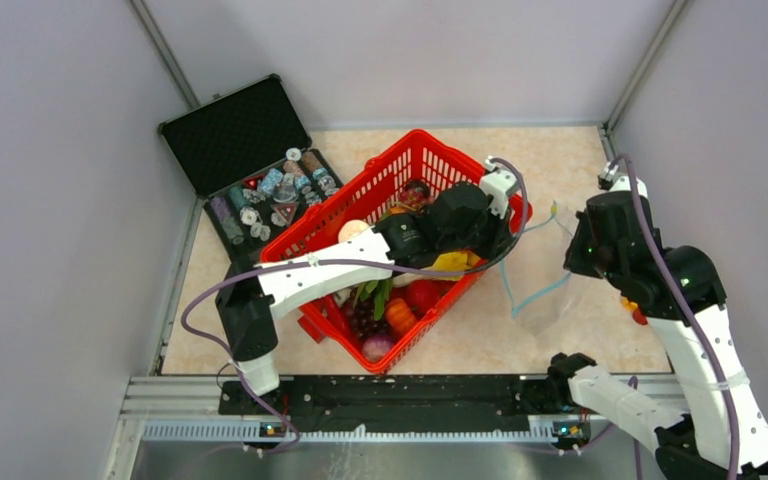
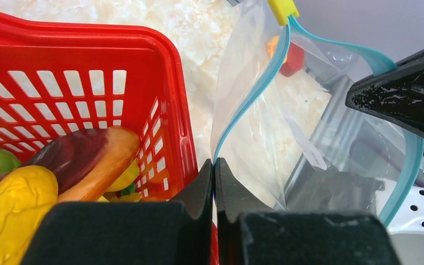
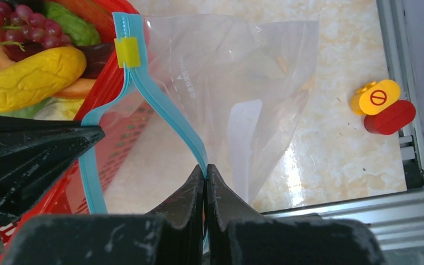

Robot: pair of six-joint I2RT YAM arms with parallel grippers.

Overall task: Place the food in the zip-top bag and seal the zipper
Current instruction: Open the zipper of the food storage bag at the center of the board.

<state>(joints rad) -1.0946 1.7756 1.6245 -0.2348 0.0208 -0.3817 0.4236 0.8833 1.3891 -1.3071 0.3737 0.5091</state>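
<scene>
1. My left tool [image 2: 214,165] is clenched on one lip of the zipper [image 3: 165,113]; the blue strip runs straight into its tips.
2. My right tool [image 3: 205,171] is clenched on the opposite lip, so the two lips bow apart and the mouth stands open between the arms.
3. I judge that is the reason for this hold: the food needs a raised, open mouth to go into.
4. The zip-top bag [image 3: 243,83] hangs just beside the red basket [image 2: 165,72], above the table [image 3: 331,154]. I see nothing inside it.
5. The food [image 3: 30,77] lies in the basket: a yellow piece, grapes and something green.
6. The yellow slider [image 3: 127,52] sits at one end of the zipper, which leaves the track free.
7. The bag's white label patch [image 3: 243,118] looks blank, and a faint printed line near the zipper is too small for me to read.
8. A yellow-and-red toy [image 3: 383,105] lies on the table near the rail. It shows a red circle with a bar and no words.
</scene>
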